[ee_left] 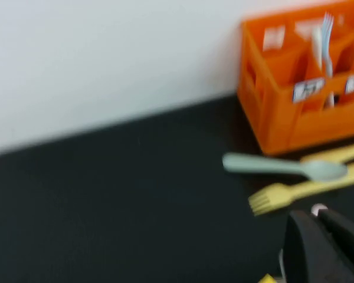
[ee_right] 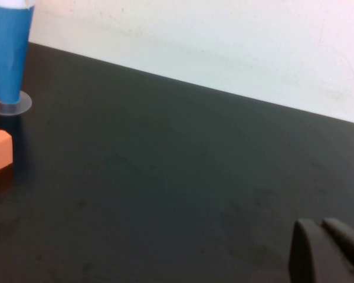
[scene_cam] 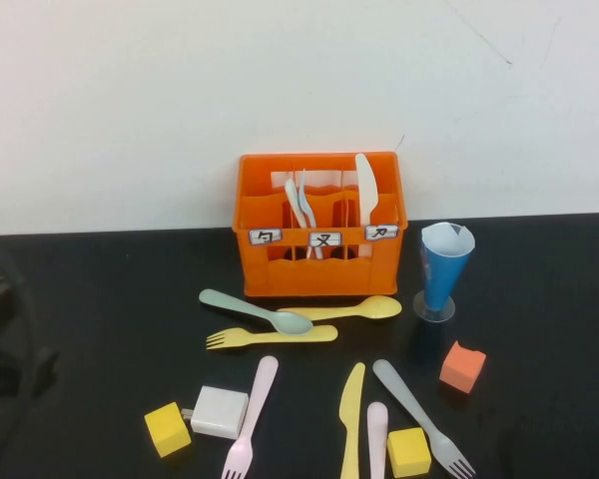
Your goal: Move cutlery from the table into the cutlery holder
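Observation:
The orange cutlery holder (scene_cam: pixel 319 225) stands at the back of the black table (scene_cam: pixel 100 289) with white cutlery upright in it; it also shows in the left wrist view (ee_left: pixel 307 88). In front lie a mint spoon (scene_cam: pixel 255 310), a yellow spoon (scene_cam: pixel 349 309) and a yellow fork (scene_cam: pixel 270 337). Nearer lie a pink fork (scene_cam: pixel 250 404), a yellow knife (scene_cam: pixel 351 404), a pink handle (scene_cam: pixel 377 439) and a grey fork (scene_cam: pixel 419 404). My left gripper (ee_left: pixel 314 217) is shut and empty, left of the yellow fork (ee_left: pixel 301 191). My right gripper (ee_right: pixel 318 224) is shut and empty over bare table, right of the cup.
A blue cone cup (scene_cam: pixel 444 267) stands right of the holder. An orange cube (scene_cam: pixel 462 366), two yellow cubes (scene_cam: pixel 167 429) (scene_cam: pixel 408 451) and a white block (scene_cam: pixel 220 411) lie among the cutlery. My left arm (scene_cam: pixel 2 334) shows dark at the left edge.

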